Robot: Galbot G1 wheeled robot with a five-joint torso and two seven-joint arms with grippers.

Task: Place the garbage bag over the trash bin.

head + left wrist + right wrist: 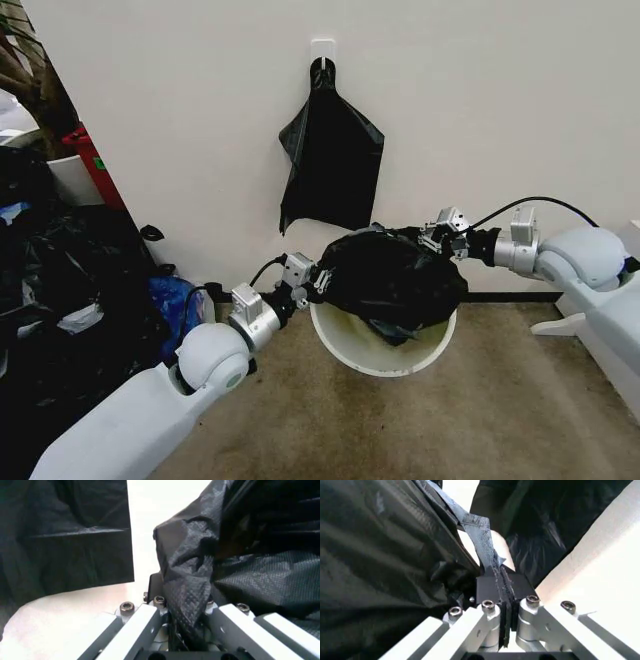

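A brownish, short-pile carpeted floor (330, 430) carries everything, running up to a plain white wall. Standing directly on it close to the wall is the round white plastic trash bin (385, 352), its rolled rim and stained pale inside visible at the near side. To the robot's left, a heap of bulging black stuffed sacks (60, 300) sits on the floor, with a crumpled blue plastic bag (172, 300) wedged between that heap and the bin. A white base part (565, 322) rests on the carpet at the right.
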